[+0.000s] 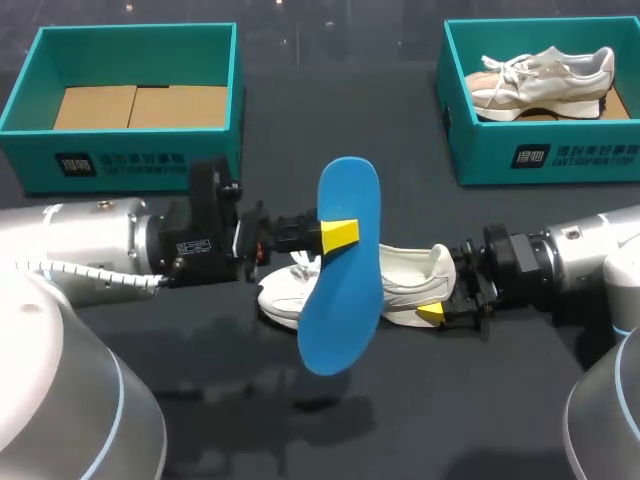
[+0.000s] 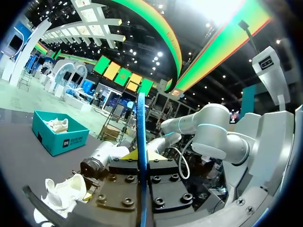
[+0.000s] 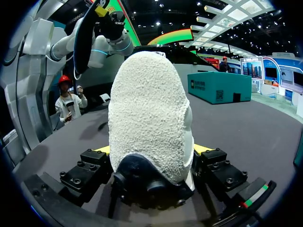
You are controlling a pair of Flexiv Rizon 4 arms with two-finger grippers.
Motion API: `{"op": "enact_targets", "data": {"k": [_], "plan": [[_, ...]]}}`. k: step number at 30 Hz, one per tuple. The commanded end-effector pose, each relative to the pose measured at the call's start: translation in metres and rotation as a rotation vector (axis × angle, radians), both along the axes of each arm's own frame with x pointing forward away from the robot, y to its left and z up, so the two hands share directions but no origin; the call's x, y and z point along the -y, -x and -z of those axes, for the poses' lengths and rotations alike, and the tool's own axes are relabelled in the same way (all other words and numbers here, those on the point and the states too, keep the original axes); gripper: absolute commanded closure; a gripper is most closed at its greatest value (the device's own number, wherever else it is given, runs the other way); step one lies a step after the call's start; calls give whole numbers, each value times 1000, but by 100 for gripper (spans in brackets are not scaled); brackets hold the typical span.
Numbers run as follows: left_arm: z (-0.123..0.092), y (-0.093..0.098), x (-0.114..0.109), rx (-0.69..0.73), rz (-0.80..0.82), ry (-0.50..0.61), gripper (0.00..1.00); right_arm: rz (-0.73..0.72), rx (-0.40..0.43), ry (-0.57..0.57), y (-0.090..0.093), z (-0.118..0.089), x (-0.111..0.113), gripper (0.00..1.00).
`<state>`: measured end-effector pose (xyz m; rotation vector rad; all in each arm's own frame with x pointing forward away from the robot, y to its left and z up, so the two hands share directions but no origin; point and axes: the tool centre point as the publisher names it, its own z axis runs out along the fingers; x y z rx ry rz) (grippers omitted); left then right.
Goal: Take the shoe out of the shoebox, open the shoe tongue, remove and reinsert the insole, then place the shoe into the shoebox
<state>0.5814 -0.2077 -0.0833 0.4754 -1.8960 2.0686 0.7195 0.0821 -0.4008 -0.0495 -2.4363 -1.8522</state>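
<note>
- The left gripper (image 1: 338,235) was clamped on a flat blue foam insole (image 1: 345,290), which it held well above the shoe.
- The right gripper (image 1: 445,292) was closed on the heel of the white lace-up shoe (image 1: 400,282).
- The shoe lay on the dark table (image 1: 450,400).

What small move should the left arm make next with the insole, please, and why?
Probably tilt the insole toe-down toward the opening of the shoe, to start reinserting it. The left gripper pinches the insole, which is fully out of the shoe and raised above it. The right gripper clamps the shoe at its heel, which should steady it for the insertion.
</note>
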Motion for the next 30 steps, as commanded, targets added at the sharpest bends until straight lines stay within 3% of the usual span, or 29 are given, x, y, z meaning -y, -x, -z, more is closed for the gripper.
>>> {"op": "enact_targets", "data": {"k": [1,29,30], "plan": [[2,-9,1,-1,16,-5,100,0,0,3,1,0,0,100],[3,-3,2,-3,20,-7,100,7,0,13,0,-1,1,100],[3,-3,2,-3,20,-7,100,13,0,18,-1,-1,1,95]]}}
